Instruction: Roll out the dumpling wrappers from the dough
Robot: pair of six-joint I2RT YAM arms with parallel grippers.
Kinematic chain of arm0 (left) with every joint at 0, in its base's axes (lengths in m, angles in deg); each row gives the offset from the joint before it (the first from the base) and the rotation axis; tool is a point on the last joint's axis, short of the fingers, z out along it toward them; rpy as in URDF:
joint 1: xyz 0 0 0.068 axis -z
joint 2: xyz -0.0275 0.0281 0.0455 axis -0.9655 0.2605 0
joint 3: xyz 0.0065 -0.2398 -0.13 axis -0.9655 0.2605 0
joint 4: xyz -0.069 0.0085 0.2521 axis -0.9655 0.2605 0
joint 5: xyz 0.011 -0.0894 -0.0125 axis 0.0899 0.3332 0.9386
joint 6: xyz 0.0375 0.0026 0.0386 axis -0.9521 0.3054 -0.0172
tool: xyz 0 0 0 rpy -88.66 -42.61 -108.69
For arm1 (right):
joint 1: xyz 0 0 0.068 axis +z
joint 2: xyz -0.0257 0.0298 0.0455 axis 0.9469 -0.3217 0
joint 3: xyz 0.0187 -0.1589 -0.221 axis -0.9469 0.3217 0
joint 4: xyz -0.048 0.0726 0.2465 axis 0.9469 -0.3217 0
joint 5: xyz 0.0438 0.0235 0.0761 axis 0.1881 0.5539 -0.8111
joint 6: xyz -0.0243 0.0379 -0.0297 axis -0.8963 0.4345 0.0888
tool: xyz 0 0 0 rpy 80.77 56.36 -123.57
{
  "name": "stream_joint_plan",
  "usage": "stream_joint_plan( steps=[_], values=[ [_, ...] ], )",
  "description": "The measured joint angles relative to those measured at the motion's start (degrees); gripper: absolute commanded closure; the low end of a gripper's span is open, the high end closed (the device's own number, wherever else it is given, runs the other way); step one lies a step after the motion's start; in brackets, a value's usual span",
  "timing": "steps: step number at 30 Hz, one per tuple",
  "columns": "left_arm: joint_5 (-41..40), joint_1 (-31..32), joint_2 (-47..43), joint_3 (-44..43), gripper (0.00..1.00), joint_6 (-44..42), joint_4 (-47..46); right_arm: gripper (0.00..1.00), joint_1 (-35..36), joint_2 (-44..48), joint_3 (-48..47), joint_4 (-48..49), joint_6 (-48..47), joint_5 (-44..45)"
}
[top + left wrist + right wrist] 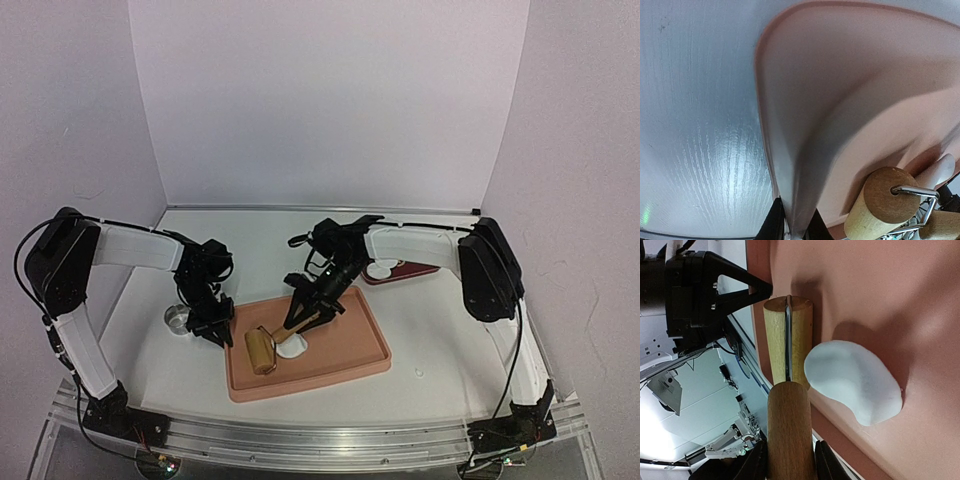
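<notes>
dough [291, 347] lies as one thick, white, kidney-shaped blob on the pink tray [318, 384], just left of the tray's middle, with the wooden rolling pin [262, 351] against it at its 9 o'clock. it looks soft, light and a little tacky, so it should flatten under pressure and may cling to the roller. i judge it is better pressed than picked up, and any lift should come from under an edge. the right gripper [790, 466] is clamped round the pin's handle. the left gripper [793, 228] pinches the tray's rim at 9 o'clock, steadying it. rolling looks barely begun.
</notes>
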Motion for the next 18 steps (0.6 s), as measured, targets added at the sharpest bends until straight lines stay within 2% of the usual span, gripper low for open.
stream_joint_plan(
  steps=[7,14,17,18],
  values=[
    [-0.1,0.0,-0.1,0.0,1.0,0.1,0.0,1.0,0.6,0.2,-4.8,-4.0,0.0,1.4],
    [-0.2,0.1,-0.8,0.5,1.0,0.6,-0.5,1.0,5.0,-1.3,-19.8,-14.1,1.3,10.1],
    [-0.5,0.2,-2.3,2.1,0.79,1.1,-2.0,1.0,8.2,-1.5,-25.8,-15.6,4.4,11.1],
    [-0.7,0.2,-3.0,2.7,0.66,1.1,-2.6,1.0,8.8,-1.1,-26.4,-16.7,5.4,11.3]
  ],
)
